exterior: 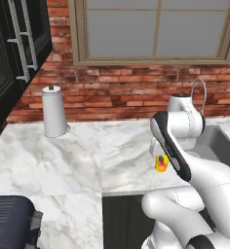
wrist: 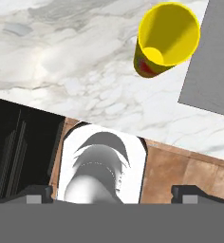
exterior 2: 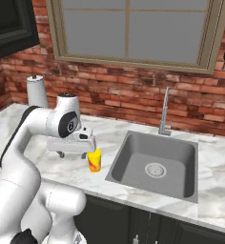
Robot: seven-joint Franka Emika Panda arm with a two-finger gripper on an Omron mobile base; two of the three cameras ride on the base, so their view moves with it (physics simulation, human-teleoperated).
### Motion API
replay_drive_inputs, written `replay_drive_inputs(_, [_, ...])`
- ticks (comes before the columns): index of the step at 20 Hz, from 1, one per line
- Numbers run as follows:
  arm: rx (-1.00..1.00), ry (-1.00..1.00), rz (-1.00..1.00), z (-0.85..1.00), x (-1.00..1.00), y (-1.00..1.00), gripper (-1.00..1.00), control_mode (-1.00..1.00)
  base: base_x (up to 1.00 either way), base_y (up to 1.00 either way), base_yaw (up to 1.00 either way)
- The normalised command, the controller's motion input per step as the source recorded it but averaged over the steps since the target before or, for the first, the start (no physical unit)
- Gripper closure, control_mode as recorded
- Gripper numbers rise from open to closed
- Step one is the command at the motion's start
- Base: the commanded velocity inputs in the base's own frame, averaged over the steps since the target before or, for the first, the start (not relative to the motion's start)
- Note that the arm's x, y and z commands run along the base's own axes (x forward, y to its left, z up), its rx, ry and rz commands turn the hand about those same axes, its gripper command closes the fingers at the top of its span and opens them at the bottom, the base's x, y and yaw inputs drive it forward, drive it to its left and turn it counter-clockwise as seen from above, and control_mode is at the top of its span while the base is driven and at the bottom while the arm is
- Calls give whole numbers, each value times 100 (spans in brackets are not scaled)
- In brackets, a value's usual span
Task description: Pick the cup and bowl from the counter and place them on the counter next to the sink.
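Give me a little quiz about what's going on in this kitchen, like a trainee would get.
1. True or false: the cup stands upright on the counter beside the sink.
2. Multiple choice: the gripper is A) clamped on the cup, B) open and off the cup, C) down in the sink.
3. Fill in: the tall white thing at the brick wall is a paper-towel ____.

Key: 1 true; 2 B, the hand view shows the cup well clear of the fingertips, which stand wide apart; 3 roll.
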Motion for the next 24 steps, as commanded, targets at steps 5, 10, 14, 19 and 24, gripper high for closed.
replay_drive_inputs(5, [0, -1, 0, 19, -33, -1, -100, -100, 0, 0, 0])
replay_drive_inputs(10, [0, 0, 0, 0, 0, 0, -100, -100, 0, 0, 0])
replay_drive_inputs(14, [0, 0, 0, 0, 0, 0, -100, -100, 0, 0, 0])
replay_drive_inputs(19, [0, 0, 0, 0, 0, 0, -100, 100, -24, 4, 0])
replay_drive_inputs(24, [0, 0, 0, 0, 0, 0, -100, 100, -100, 4, 0])
